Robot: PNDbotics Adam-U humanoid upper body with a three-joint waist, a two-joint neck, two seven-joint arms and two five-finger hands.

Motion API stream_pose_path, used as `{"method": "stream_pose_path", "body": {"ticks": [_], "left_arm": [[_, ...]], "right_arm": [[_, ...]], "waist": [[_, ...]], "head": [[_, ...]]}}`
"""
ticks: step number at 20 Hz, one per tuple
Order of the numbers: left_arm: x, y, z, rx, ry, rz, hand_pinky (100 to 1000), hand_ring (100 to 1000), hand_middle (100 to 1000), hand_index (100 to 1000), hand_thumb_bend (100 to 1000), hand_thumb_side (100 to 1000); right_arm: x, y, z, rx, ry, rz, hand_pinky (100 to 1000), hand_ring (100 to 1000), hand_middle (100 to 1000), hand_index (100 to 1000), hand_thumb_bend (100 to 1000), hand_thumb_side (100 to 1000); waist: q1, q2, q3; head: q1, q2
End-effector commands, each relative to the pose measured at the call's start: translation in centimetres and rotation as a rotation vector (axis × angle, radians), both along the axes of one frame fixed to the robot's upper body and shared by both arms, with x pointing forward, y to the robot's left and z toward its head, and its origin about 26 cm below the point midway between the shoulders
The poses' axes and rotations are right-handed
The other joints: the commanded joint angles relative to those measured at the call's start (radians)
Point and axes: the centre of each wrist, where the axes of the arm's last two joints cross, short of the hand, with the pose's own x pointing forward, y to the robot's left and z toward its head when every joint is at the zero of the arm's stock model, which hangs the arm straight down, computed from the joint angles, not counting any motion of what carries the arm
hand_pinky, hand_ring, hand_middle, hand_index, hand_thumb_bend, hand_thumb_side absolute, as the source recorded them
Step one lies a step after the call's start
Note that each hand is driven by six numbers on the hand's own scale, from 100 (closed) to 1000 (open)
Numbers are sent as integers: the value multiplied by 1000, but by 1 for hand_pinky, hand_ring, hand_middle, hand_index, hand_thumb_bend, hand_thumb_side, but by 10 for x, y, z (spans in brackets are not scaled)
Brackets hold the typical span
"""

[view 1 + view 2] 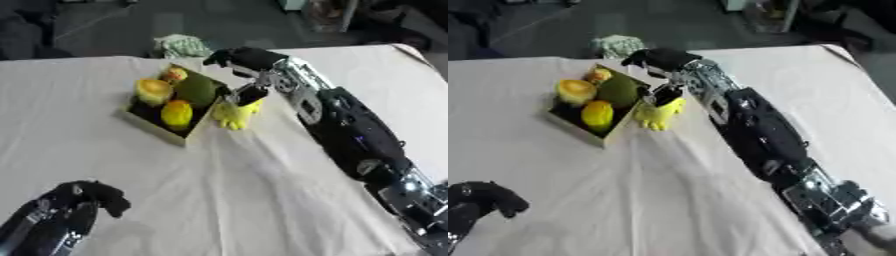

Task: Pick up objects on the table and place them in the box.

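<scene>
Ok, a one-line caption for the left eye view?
Right hand open above a yellow toy beside the fruit-filled box.

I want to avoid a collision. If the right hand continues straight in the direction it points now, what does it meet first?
Probably the box: the right hand points toward the robot's left, its open fingers above the yellow toy beside the box wall. Depth is unclear.

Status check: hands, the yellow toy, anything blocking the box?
Right hand open above yellow soft toy beside shallow box. Left hand idle, fingers curled, lower left. Box holds yellow and green fruit; nothing blocking.
</scene>
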Motion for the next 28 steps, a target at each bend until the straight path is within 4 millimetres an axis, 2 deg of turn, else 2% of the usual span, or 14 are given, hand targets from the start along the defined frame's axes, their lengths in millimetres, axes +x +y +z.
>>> {"method": "stream_pose_path", "body": {"ticks": [1,5,13,16,17,18,19,21,22,23,25,28], "left_arm": [[-1,3,6,-2,-27,10,708,666,504,724,100,669],[-1,3,6,-2,-27,11,707,665,503,723,100,670],[-2,3,6,-2,-28,15,705,663,502,723,100,672],[-2,3,6,0,-28,16,705,663,501,722,100,672],[-2,3,6,0,-28,16,705,662,501,722,100,672],[-2,3,6,-1,-28,17,705,662,501,722,100,672],[-2,3,6,-1,-28,17,705,662,501,722,100,671],[-2,3,6,-2,-29,18,705,662,501,722,100,671],[-2,3,6,-2,-28,18,704,661,500,722,100,672],[-2,3,6,-2,-28,19,704,661,500,722,100,672],[-2,3,6,-1,-28,20,703,661,500,722,100,672],[-2,3,6,-3,-26,23,703,660,499,721,100,673]], "right_arm": [[3,-23,7,-69,-17,-99,779,862,941,987,100,273],[6,-36,-5,-128,1,-171,790,874,950,991,100,339],[9,-49,-34,-232,119,-209,778,867,926,970,100,534],[9,-50,-39,-251,156,-193,742,832,882,939,100,509],[9,-50,-39,-250,158,-186,709,791,805,888,100,385],[9,-49,-38,-247,156,-179,702,779,779,870,100,342],[9,-48,-38,-240,147,-173,682,747,693,786,100,338],[9,-47,-38,-228,131,-167,682,747,693,786,100,338],[9,-46,-36,-221,118,-164,631,656,490,585,100,315],[9,-44,-32,-199,77,-156,616,629,444,536,100,305],[9,-40,-28,-164,15,-147,592,588,359,455,100,283],[14,-24,-19,-110,-58,-129,575,561,306,407,100,251]], "waist": [[1,-15,-2],[2,-15,-3],[5,-12,-4],[5,-12,-5],[5,-12,-6],[5,-12,-6],[5,-12,-6],[6,-12,-6],[6,-12,-6],[6,-12,-7],[6,-12,-6],[6,-13,-6]], "head": [[5,-12],[7,-13],[7,-13],[7,-13],[7,-14],[7,-14],[7,-15],[6,-15],[6,-15],[6,-15],[5,-16],[5,-16]]}}
